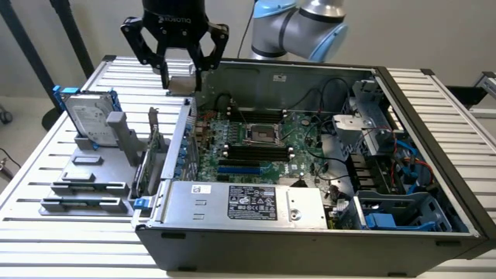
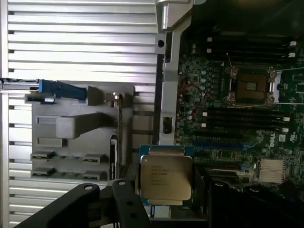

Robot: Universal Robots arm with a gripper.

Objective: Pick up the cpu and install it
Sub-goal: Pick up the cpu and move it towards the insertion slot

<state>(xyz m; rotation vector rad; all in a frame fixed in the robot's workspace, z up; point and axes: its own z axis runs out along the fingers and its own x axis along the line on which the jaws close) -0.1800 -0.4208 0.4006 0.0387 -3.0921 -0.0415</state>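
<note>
Above the far rim of the open computer case (image 1: 310, 232), toward the exterior view's left, the gripper (image 1: 183, 80) hangs with its black fingers (image 2: 121, 202) clamped on the cpu (image 1: 183, 86), so it is gripping the chip, lifted clear of everything below. Wrist view: cpu (image 2: 166, 178) faces the camera with its silvery top plate and printed text, a thin pale rim around it, dark fingers on both sides. Below it there sits the case's side wall, the green motherboard (image 1: 256, 154) just beside. The cpu socket (image 1: 263, 135) with its metal frame sits mid-board, well apart from the held chip; same socket in the wrist view (image 2: 249, 85). Outside the case, on the exterior view's left, a grey fixture (image 1: 85, 186) rests on the slatted table (image 1: 46, 232), with a silver hard drive (image 1: 89, 119) with blue rails standing upright in it. A grey metal box (image 1: 248, 203) with a black label lies in the case's near part.
</note>
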